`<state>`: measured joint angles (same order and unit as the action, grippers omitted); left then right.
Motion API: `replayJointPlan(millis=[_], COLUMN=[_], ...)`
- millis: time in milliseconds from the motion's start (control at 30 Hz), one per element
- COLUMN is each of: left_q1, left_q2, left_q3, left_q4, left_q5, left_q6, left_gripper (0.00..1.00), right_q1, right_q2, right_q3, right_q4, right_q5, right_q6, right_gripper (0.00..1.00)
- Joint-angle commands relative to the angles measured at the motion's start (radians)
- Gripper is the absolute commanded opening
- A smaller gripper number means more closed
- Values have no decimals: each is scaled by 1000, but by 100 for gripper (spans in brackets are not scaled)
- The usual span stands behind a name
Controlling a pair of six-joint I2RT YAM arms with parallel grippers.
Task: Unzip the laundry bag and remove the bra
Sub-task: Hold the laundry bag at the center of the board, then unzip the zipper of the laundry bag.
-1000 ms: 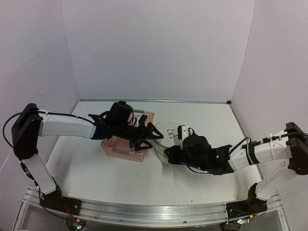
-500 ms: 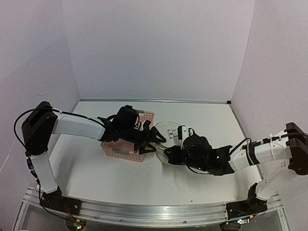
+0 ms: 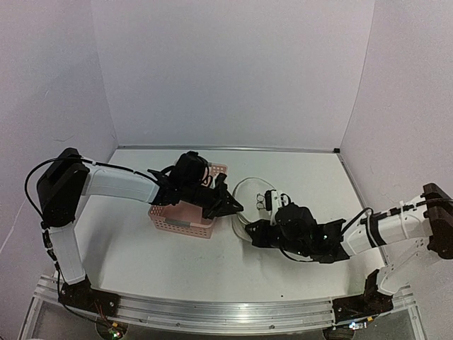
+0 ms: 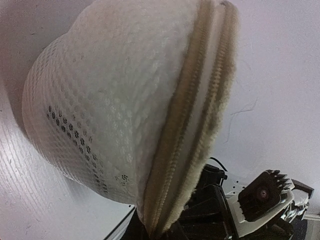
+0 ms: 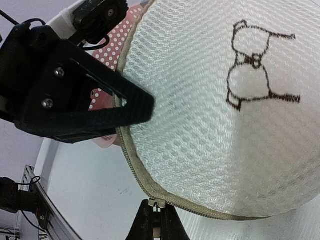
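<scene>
Open for passage: bare table (image 3: pixel 322 180) at far right and along near edge.
Blocked at centre by laundry bag (image 3: pixel 245 194), with left gripper (image 3: pixel 233 207) pinched onto its left rim and right gripper (image 5: pixel 157 222) clamped on zip pull (image 5: pixel 157 203) at near rim.
Hemmed on left by pink basket (image 3: pixel 177 220), just beside bag.
Closed behind and at both sides by walls (image 3: pixel 226 71).

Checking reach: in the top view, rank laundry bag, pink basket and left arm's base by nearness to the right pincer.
1. laundry bag, gripped by the right pincer.
2. pink basket, leftward.
3. left arm's base, far left.
</scene>
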<state>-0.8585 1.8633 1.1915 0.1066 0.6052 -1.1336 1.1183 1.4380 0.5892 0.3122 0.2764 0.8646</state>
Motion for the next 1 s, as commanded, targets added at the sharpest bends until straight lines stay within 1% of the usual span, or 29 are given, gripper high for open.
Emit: replayJointPlan(millis=[0, 167, 433, 667, 967], left_q1=[-5, -4, 1, 20, 23], left_q2=[2, -8, -37, -72, -92], left_q3=[51, 52, 73, 83, 151], left_q4=[43, 42, -20, -71, -212], left_q5=[18, 30, 63, 74, 101], left_q6=[11, 36, 123, 189, 317], left_gripper=[0, 0, 0, 0, 0], right_q1=[10, 11, 4, -34, -143], right_q2=[-51, -84, -187, -250, -260], right_q3=[-19, -56, -156, -200, -202], right_q4=[59, 45, -31, -92, -109], right_q5=[5, 46, 188, 230, 214], right_q6=[-4, -10, -46, -83, -152], right_gripper=[0, 0, 0, 0, 0])
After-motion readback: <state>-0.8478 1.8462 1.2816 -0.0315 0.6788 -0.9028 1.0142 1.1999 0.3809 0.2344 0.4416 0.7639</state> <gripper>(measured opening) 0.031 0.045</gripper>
